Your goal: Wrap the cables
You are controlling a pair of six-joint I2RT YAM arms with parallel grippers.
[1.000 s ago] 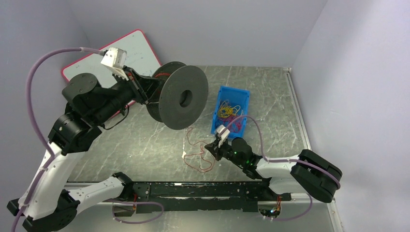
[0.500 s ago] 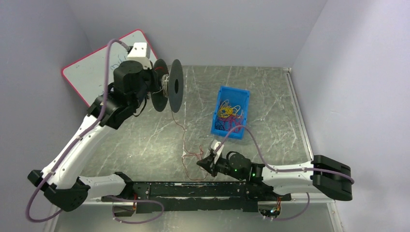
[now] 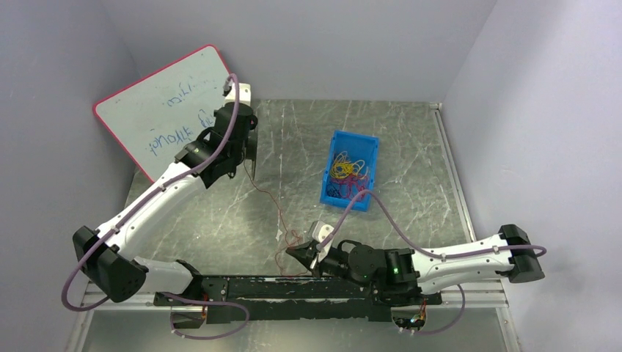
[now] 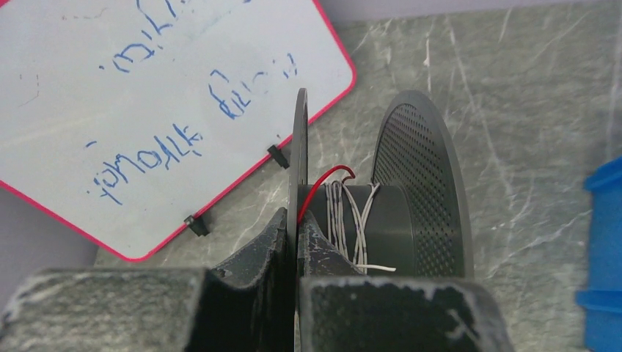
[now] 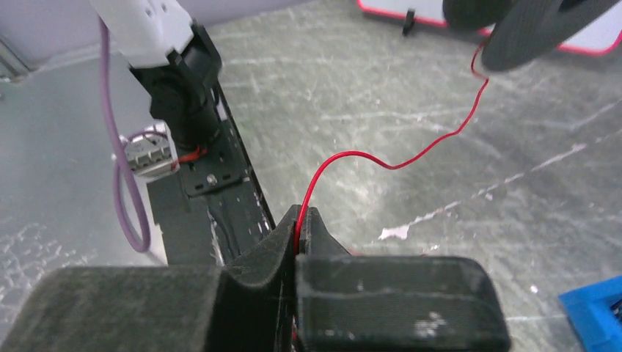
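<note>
Your right gripper [image 5: 299, 218] is pinched closed on the red wire [image 5: 352, 152]. The wire comes up out of the fingertips, crests just ahead of them, then runs off in loose waves ahead and to the right. It ends at the dark spool [image 5: 535, 33] at the top right of that wrist view. To the left of the fingers you see the black mounting rail [image 5: 220, 198], the black-and-white foot of an arm above it, and a thick purple cable [image 5: 121, 191] hanging in a loop. The corner of the blue bin [image 5: 594, 308] shows low to the right of the fingers.

Your left gripper [image 4: 297, 220] is clamped shut on the spool's thin near flange, one finger pressed on each face of the disc. Just to the right of the fingertips is the dark hub, carrying a few pale turns. Beyond the hub is the perforated far flange. The red wire rises from beside the fingertips and arcs over the hub to a small kink on top. Ahead and to the left of this gripper stands the whiteboard [image 4: 169, 110], red-edged and marked with blue handwriting.

From above, the two grippers are well apart. The left one is far out by the whiteboard and the right one is low beside the rail. The red wire spans the table [image 3: 411, 147] between them, with small loops lying just beside the right fingers. The bin lies beyond the right gripper, apart from it, and holds a tangle of coloured wires.
</note>
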